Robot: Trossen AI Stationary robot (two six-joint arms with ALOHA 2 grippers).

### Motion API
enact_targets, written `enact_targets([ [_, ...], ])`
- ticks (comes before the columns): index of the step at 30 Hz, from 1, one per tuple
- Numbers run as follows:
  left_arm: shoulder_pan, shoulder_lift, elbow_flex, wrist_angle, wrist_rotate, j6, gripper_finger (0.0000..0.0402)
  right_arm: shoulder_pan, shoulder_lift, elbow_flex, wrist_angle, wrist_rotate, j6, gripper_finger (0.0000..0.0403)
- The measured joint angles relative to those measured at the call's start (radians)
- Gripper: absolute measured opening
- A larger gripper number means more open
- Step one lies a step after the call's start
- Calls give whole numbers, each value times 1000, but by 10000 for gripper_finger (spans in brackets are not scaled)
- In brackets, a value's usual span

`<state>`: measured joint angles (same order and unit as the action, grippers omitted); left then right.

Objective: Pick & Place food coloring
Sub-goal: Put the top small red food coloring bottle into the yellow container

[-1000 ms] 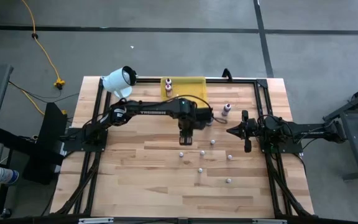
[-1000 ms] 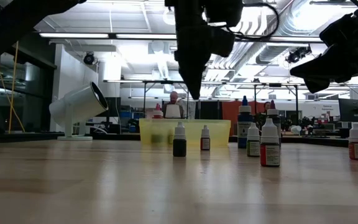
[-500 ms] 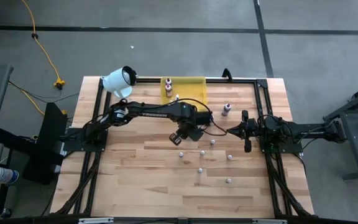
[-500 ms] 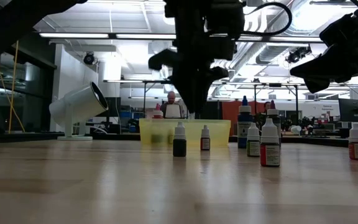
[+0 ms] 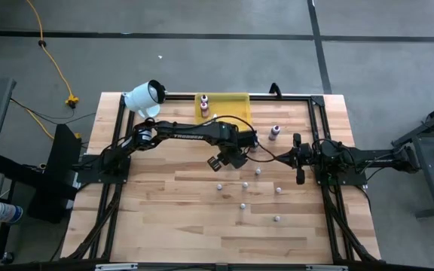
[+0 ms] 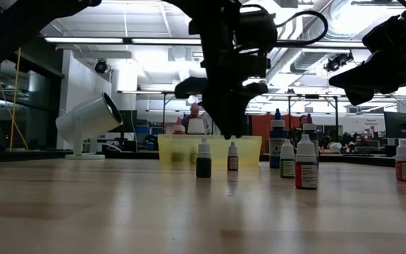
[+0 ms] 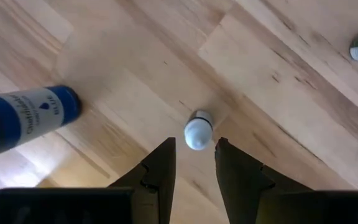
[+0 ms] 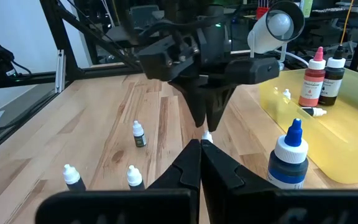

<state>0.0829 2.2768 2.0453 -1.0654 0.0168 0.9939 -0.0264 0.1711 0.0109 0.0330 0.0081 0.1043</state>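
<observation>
Several tiny whitish dropper bottles stand upright on their bases on the wooden table, among them one bottle and another. My left gripper points down, open by a narrow gap, just above one white-capped bottle. That bottle also shows in the right wrist view. In the high view my left gripper hides it. A taller blue bottle stands close by. My right gripper is shut and empty, level above the table at the right.
A translucent yellow tray at the far edge holds a red bottle, a dark bottle and a small one lying down. A purple bottle stands right of it. A white cylinder lies at the far left.
My left gripper has turned about its downward axis, shifted a little toward the table's right edge and come down toward the white-capped bottle. The bottles have stayed where they were.
</observation>
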Motion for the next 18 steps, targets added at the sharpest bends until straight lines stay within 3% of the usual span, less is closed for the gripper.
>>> enact_targets([
  [8,23,0,-1,26,79,-3,104,0,0,0,0,0,0,0],
  [14,29,0,-58,45,73,-23,106,0,0,0,0,0,0,0],
  [18,29,0,-90,43,69,-31,129,0,0,0,0,0,0,0],
])
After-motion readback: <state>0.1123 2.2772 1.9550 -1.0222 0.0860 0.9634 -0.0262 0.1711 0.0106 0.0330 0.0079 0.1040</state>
